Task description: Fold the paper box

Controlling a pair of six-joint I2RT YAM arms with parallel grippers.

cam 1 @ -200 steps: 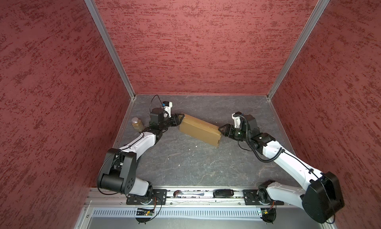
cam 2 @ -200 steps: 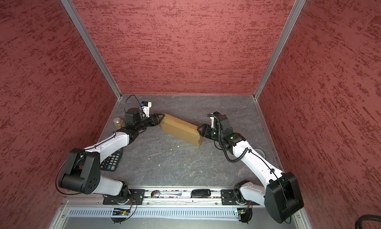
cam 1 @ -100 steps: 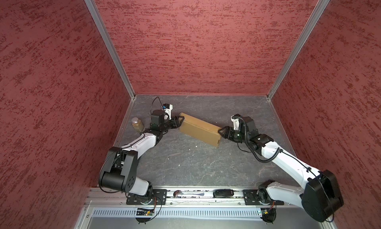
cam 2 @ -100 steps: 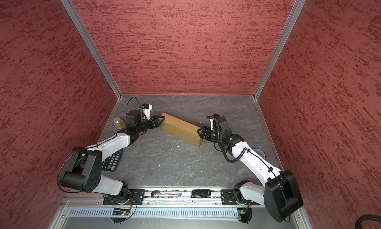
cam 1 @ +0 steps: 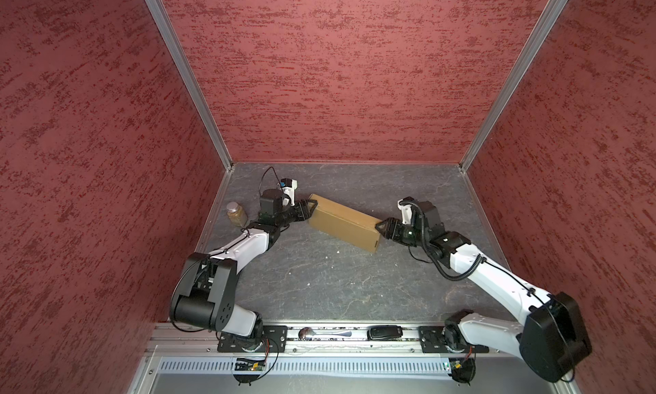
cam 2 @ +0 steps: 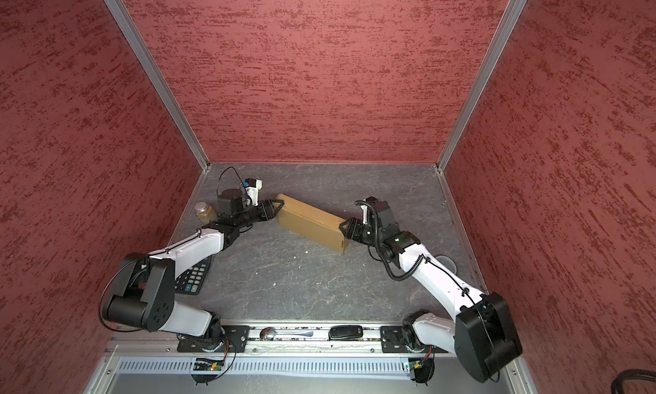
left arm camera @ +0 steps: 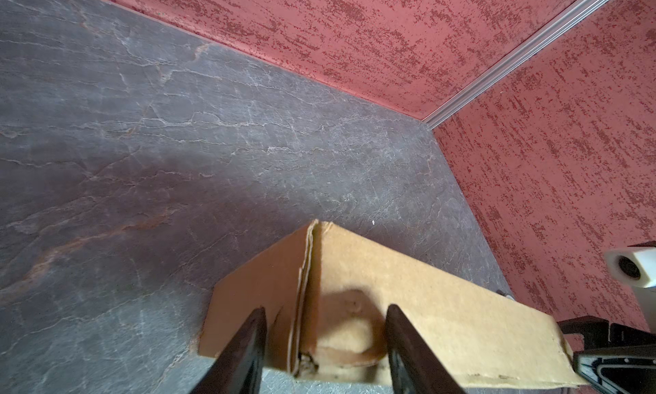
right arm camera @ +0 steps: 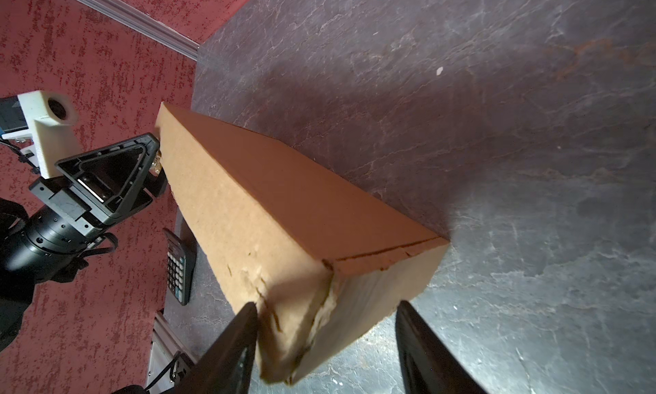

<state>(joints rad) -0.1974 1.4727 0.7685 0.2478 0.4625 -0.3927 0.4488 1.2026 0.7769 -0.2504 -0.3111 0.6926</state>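
Closed tan cardboard paper box is staying put; left gripper and right gripper, half-open, gripping nothing, are bracketing its 2 ends, so folding seems done.

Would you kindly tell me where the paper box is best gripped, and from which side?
Probably at the short ends: the paper box is long and slim, lying slantwise, so one end faces the left hand and the other the right hand. Come in along its length, jaws across the thin side.

Tan paper box, mottled red walls, grey veined tabletop
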